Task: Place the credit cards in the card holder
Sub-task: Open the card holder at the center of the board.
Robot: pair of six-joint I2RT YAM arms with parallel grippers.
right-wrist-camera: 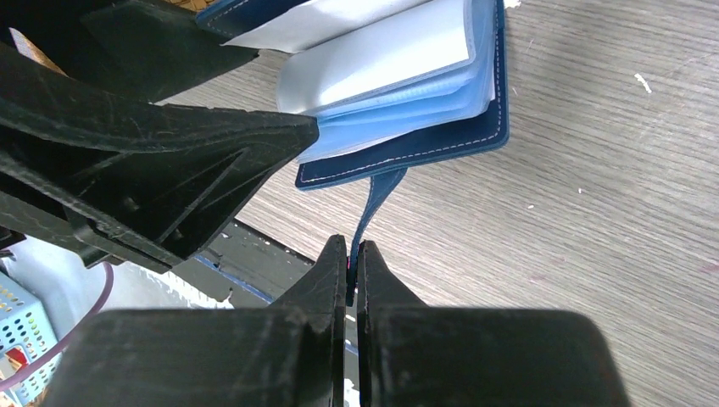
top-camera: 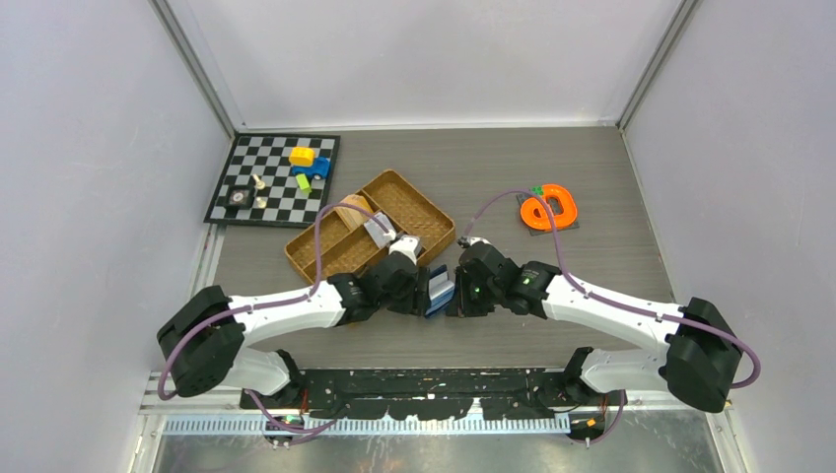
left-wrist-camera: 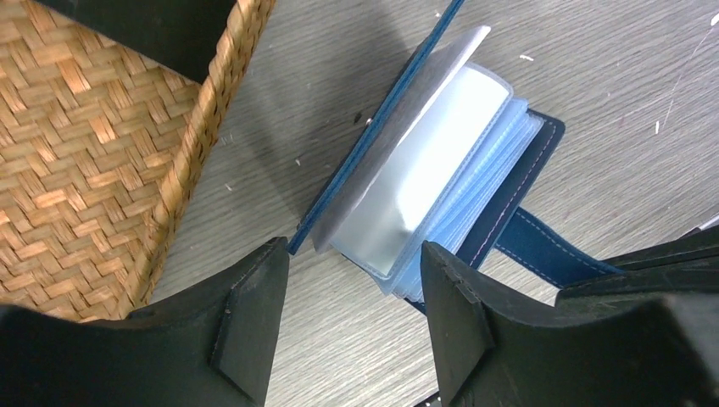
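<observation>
**A:** Where's the card holder (left-wrist-camera: 441,195)?

**B:** It's lying open on the table (right-wrist-camera: 593,170), clear sleeves fanned up, right between my two arms. Its raised cover edge runs near the woven tray (left-wrist-camera: 85,153) rim, with a strip of bare table between them.

**A:** Right side?

**B:** My right fingers (right-wrist-camera: 326,288) are pressed together on the snap tab (right-wrist-camera: 373,203), which sticks out from the holder's stitched edge.

**A:** Left?

**B:** My left fingers (left-wrist-camera: 254,322) are spread apart, one on either side of the sleeves' lower corner. I can't tell if they touch it.
</observation>
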